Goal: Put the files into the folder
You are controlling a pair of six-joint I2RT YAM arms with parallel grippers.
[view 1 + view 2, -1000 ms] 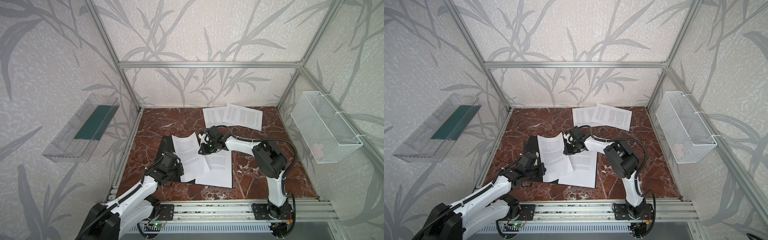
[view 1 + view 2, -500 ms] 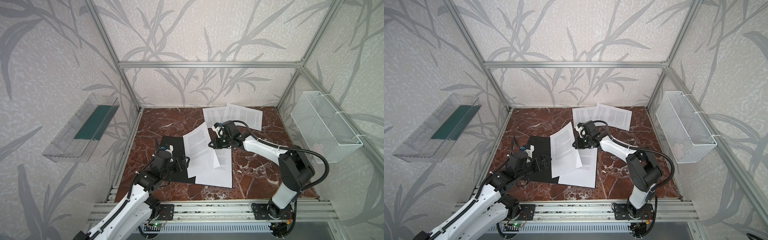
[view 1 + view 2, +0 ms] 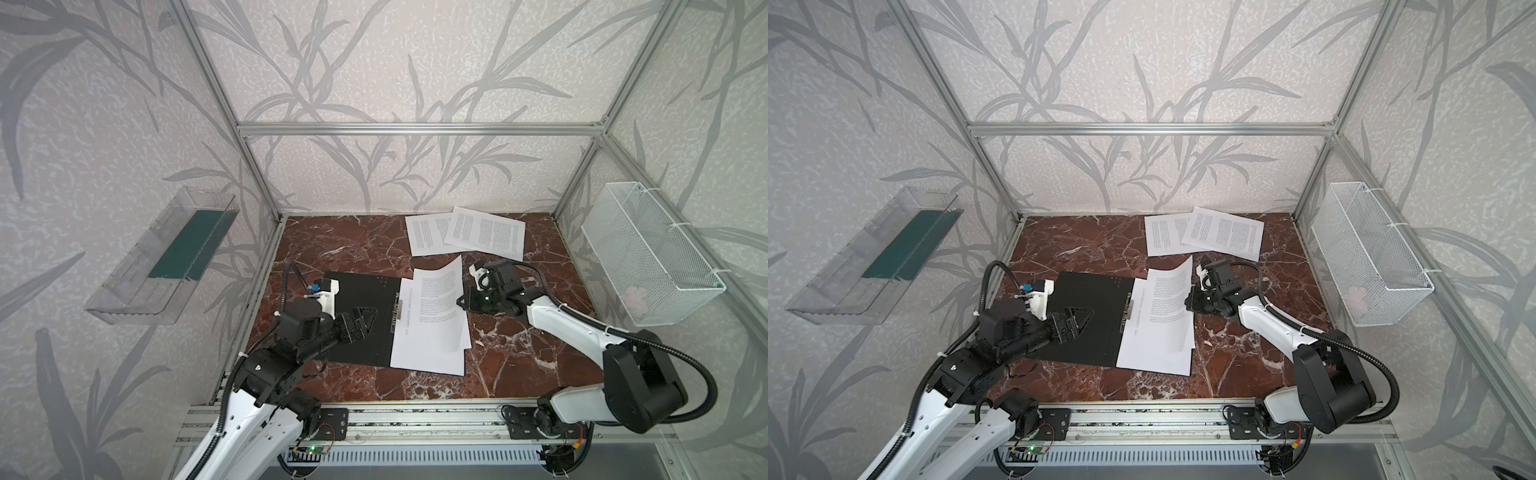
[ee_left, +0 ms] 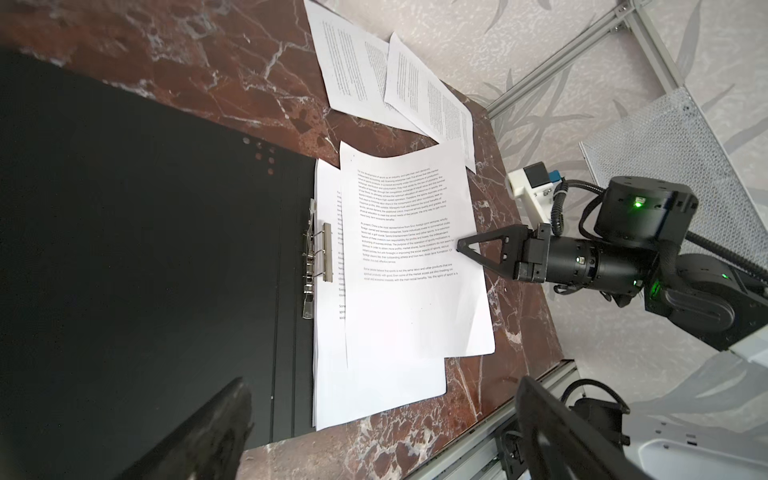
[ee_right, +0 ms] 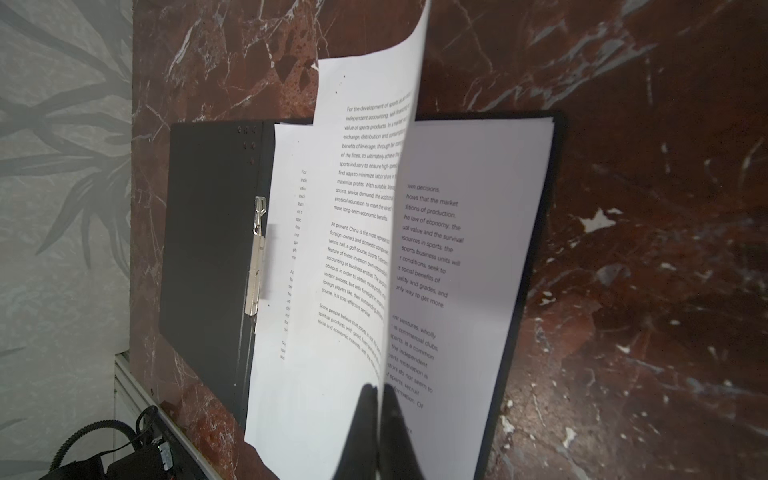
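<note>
Red marble tabletop (image 3: 340, 245), open black folder (image 3: 365, 291), two loose files (image 3: 484, 232) behind

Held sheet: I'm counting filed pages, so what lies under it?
A stack of printed sheets on the open folder, beside its clip. How many sheets, and the folder panel beneath them, is covered.

Jaws gape on left arm (image 3: 305, 329), pinch shut on right arm (image 3: 562, 327).

Tabletop (image 3: 340, 245) at far right lies bare; loose sheets (image 3: 484, 232) lie behind the folder.
</note>
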